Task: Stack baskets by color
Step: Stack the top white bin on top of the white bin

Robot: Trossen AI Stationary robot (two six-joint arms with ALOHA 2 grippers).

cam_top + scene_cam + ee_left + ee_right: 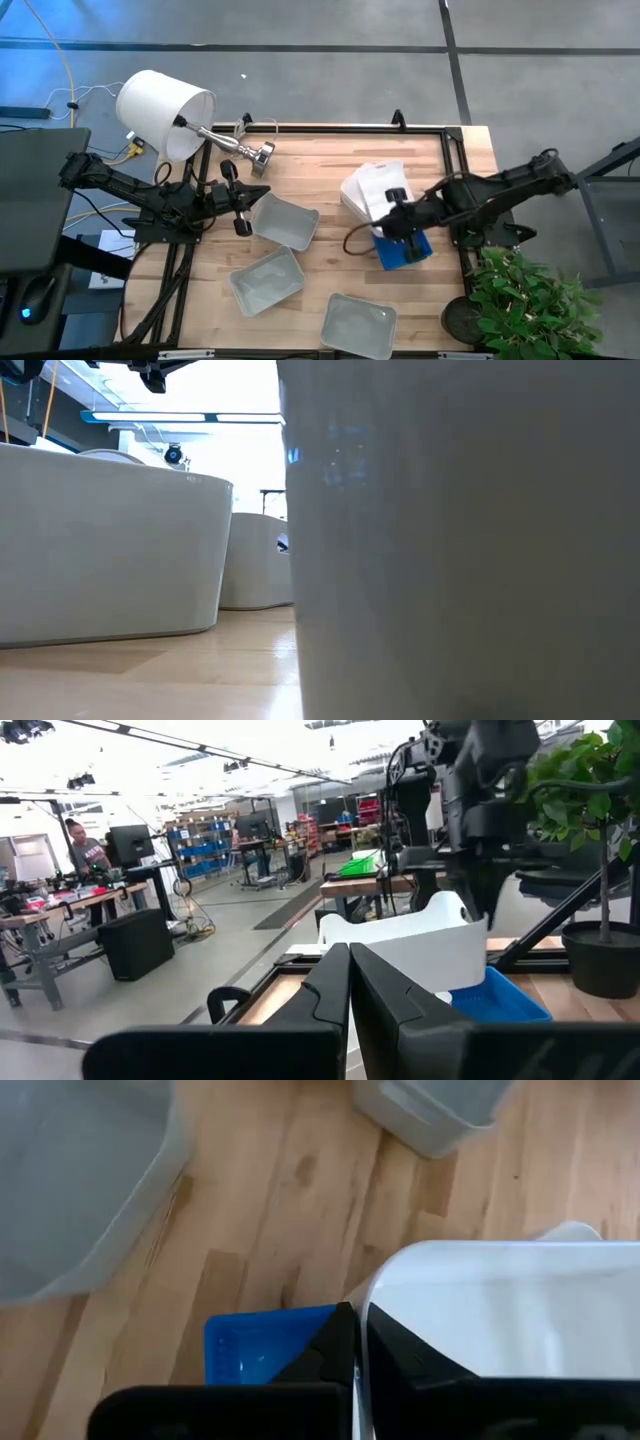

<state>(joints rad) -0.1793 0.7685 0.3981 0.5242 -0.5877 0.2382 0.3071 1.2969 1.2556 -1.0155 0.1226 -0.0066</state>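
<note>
I saw white baskets (372, 187) already stacked near the counter's (340, 140) right edge, my right claw (400, 222) clamped on one's rim beside the blue stack (405, 250), three grey baskets (284, 221) unstacked, left claw (240, 205) together.

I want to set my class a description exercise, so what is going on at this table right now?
A two-armed robot is sorting baskets. The right gripper, jaws shut, hovers over the white baskets and blue baskets on the table's right side. The left gripper, jaws shut, waits at the left edge. Three grey baskets lie apart, unstacked.
</note>
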